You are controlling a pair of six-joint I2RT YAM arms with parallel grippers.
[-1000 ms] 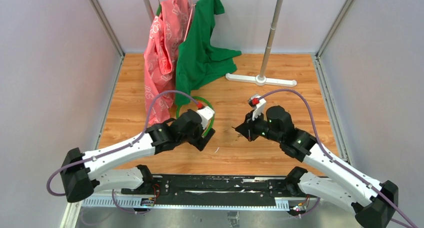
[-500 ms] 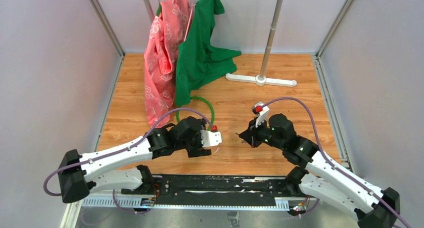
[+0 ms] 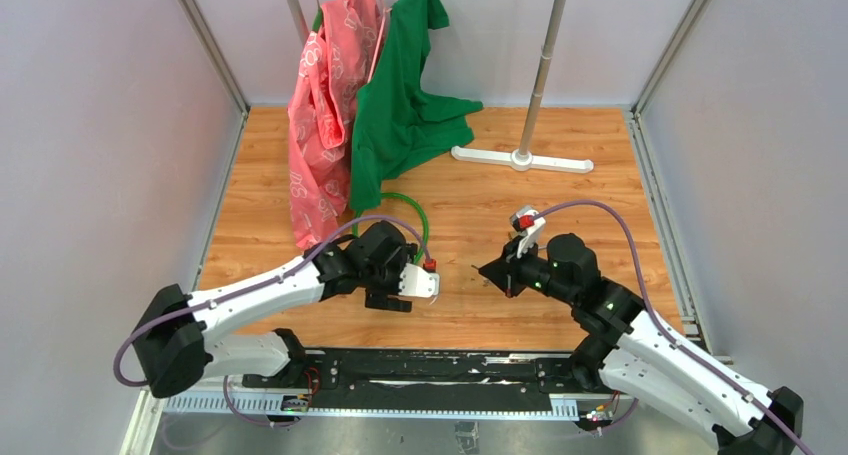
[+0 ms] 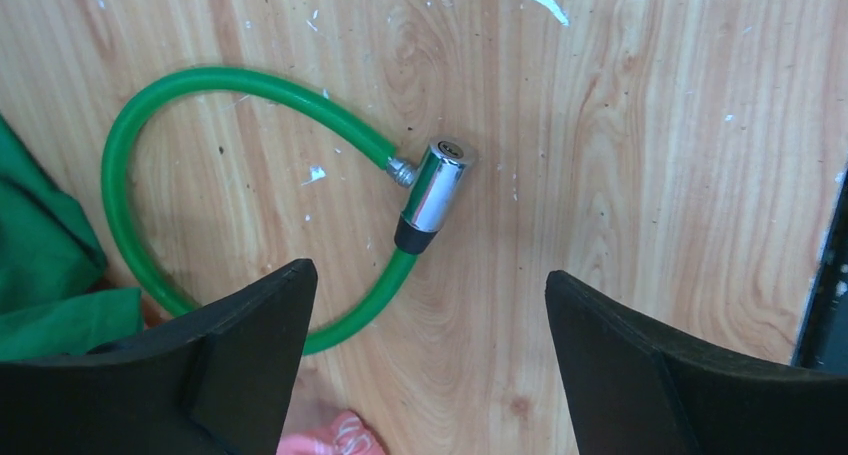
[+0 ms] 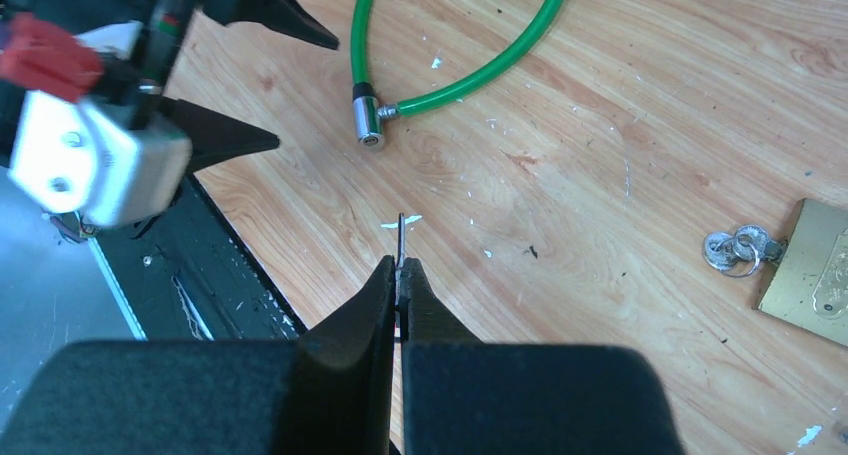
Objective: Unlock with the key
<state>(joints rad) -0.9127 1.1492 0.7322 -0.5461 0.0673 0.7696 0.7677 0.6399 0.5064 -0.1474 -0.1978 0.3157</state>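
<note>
The key (image 5: 400, 235) is a thin silvery blade that sticks out past the tips of my right gripper (image 5: 400, 268), which is shut on it well above the wooden floor. The green cable lock (image 4: 150, 125) lies looped on the floor, with its chrome cylinder (image 4: 437, 183) pointing its keyhole end roughly toward the key. My left gripper (image 4: 430, 305) hovers wide open and holds nothing, and the cylinder lies just beyond its fingertips. In the top view the left gripper (image 3: 408, 285) faces the right gripper (image 3: 485, 270) across a short gap, and only an arc of the green cable (image 3: 412, 208) shows.
A brass padlock (image 5: 810, 275) with a small bunch of keys (image 5: 738, 247) lies right of the right gripper. A pink garment (image 3: 325, 115) and a green garment (image 3: 400, 105) hang from a rack at the back, beside a white stand (image 3: 522, 158). The black base rail (image 3: 420, 365) runs along the near edge.
My left arm has moved lower and turned its gripper toward the right. The right gripper has drifted slightly right, still shut on the key.
</note>
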